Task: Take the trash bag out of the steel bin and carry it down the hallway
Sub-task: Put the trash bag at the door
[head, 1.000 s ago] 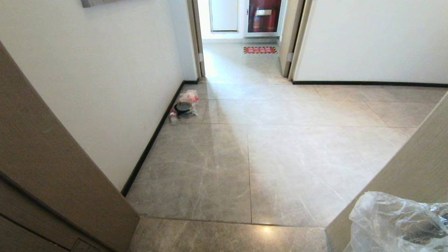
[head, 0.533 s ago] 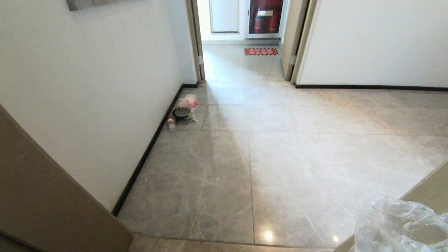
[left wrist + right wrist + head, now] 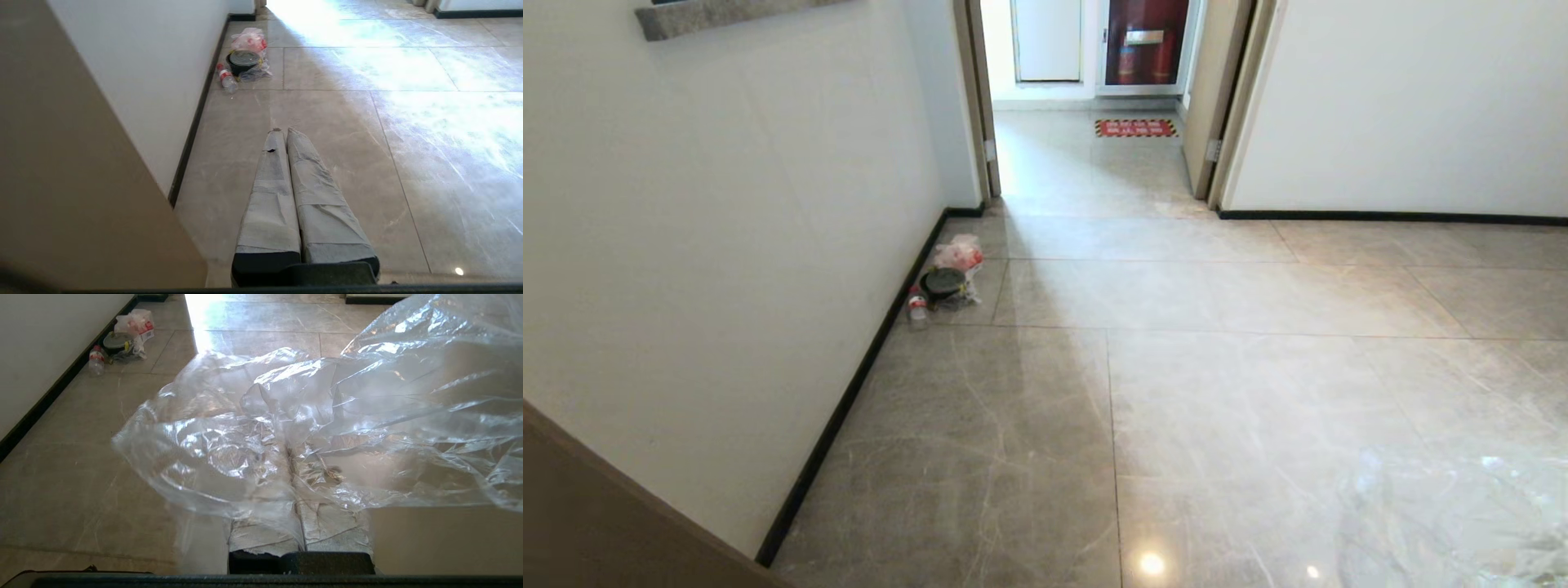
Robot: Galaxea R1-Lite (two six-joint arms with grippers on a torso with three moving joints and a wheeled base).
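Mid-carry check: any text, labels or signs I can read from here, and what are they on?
Nothing is legible.
Red floor mat past the doorway: rows of pale lettering, too small to read.
Plastic bottle by the baseboard: red label, blurred.
Pink-white bag beside it: red print, unreadable.
Red cabinet at the far end: a pale plate, no readable characters.

Glossy grey marble-look hallway floor (image 3: 1217,392); against the left wall's baseboard lie a small bottle (image 3: 917,308), a black-lidded bowl (image 3: 944,283) and a pink-white bag (image 3: 958,252)

Whole view shifted — camera advanced into hallway (image 3: 1217,367); door frames slid out of sight
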